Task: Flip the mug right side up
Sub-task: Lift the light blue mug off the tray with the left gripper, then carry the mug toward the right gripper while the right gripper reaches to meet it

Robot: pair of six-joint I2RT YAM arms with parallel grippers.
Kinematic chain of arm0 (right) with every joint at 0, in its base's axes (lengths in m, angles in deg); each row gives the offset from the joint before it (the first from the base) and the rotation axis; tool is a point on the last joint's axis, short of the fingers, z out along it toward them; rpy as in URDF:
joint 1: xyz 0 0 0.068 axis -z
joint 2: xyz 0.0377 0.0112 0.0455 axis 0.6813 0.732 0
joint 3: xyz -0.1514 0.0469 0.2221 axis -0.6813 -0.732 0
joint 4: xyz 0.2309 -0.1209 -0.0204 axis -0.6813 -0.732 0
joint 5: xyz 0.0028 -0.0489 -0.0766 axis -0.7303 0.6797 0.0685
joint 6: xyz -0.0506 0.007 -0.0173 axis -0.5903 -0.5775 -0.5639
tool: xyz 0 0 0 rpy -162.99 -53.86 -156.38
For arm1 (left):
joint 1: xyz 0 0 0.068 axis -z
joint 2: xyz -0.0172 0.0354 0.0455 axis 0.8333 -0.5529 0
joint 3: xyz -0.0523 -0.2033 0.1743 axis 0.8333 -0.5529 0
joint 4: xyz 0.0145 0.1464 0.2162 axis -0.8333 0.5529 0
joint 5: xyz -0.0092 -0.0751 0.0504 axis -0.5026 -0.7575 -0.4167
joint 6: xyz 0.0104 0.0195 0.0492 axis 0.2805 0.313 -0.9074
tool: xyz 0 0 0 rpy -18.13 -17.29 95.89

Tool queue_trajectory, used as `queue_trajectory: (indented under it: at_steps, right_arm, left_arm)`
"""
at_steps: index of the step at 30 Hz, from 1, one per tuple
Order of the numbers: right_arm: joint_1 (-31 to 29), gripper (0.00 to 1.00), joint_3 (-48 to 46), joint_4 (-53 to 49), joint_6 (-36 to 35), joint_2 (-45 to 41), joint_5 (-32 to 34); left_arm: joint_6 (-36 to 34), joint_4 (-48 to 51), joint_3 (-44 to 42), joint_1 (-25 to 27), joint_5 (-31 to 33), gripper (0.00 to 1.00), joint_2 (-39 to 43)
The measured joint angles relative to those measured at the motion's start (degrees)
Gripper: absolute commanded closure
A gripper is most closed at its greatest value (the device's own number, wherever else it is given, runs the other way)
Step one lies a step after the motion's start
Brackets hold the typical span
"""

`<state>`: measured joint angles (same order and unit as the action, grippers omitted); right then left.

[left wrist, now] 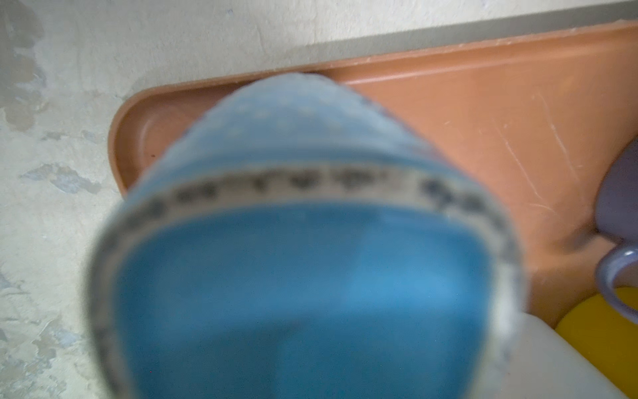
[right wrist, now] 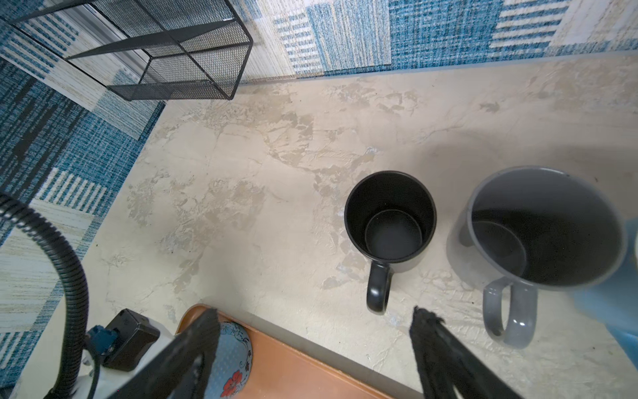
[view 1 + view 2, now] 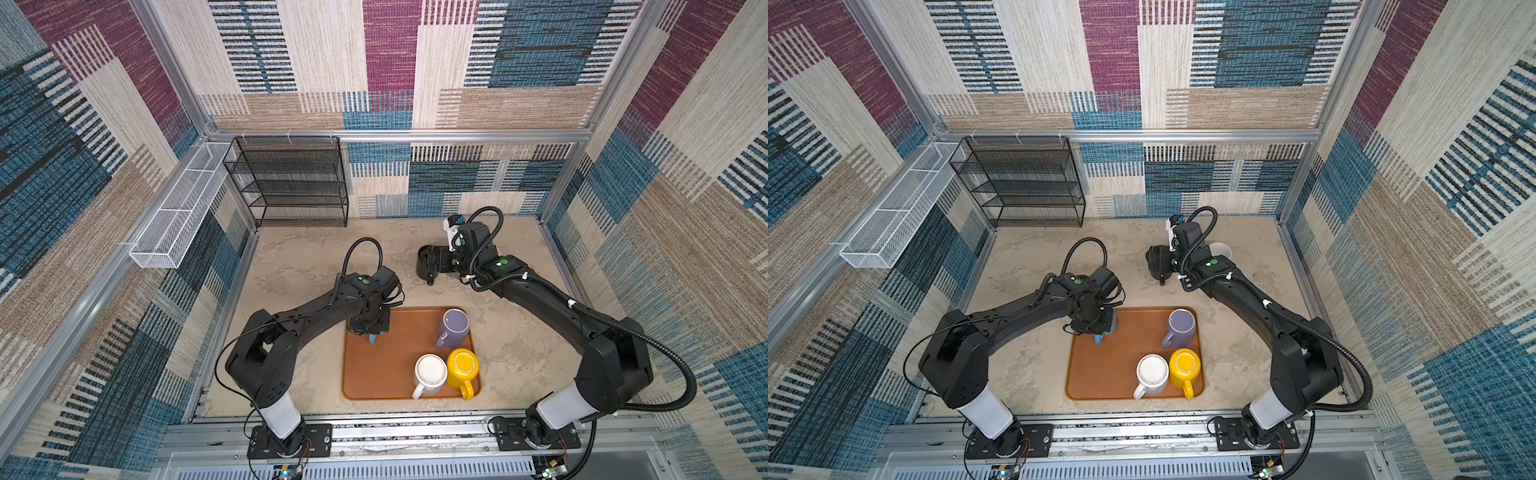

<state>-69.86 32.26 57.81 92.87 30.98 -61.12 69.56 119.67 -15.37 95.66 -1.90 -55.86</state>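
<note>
**Left gripper**: points down over the far-left corner of the brown tray. The jaws are hidden in every view, so whether they are clamped on anything cannot be told.

**Blue floral mug**: sits directly under the left gripper, inside that tray corner. Only a small blue part shows past the gripper in both top views. It fills the left wrist view, blurred. Its long axis runs from the camera down toward the tray, roughly in line with the gripper. Which end is up is not legible.

**Right gripper**: fingers spread with nothing between them. It hangs over bare table beyond the tray's far edge, well apart from the blue floral mug. The left arm is plainly the nearer.

**Also on the tray:** lavender mug, white mug and yellow mug, all apparently base-up, along its right side.

**On the table:** black mug and grey mug, upright, side by side.

**Judgement:** the flip means swinging that long axis end over end, clear of the tray's rim.
</note>
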Motion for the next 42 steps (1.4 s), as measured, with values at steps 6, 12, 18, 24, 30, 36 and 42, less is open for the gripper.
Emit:
queue_trajectory:
  at_steps: [6,12,18,24,30,36,42]
  right_arm:
    - [0.04,0.12,-2.38,2.49,1.51,-1.55,-1.60]
    - [0.04,0.13,-6.60,5.68,3.91,-4.50,-2.80]
    - [0.04,0.13,-9.18,8.94,5.77,-5.92,-4.42]
    - [0.04,0.13,-11.87,11.78,7.28,-7.06,-7.39]
    - [0.04,0.13,-14.60,15.72,10.27,-7.52,-12.17]
    - [0.04,0.14,-18.36,21.29,14.32,-7.96,-18.01]
    - [0.04,0.14,-21.16,25.75,14.99,-9.73,-22.14]
  left_arm:
    - [-1.27,-0.11,0.70,-1.53,-2.12,1.00,0.20]
    - [-1.86,-3.74,-0.87,-4.07,-6.95,1.00,2.51]
    - [-2.05,-9.79,-2.62,-5.79,-10.25,1.00,5.16]
    - [-2.03,-16.55,-5.64,-7.48,-13.81,1.00,8.92]
    - [-1.81,-23.69,-9.38,-8.98,-17.49,1.00,12.81]
    - [-0.44,-31.28,-12.72,-10.40,-20.37,1.00,16.35]
    - [2.16,-40.00,-18.40,-11.41,-22.10,1.00,21.81]
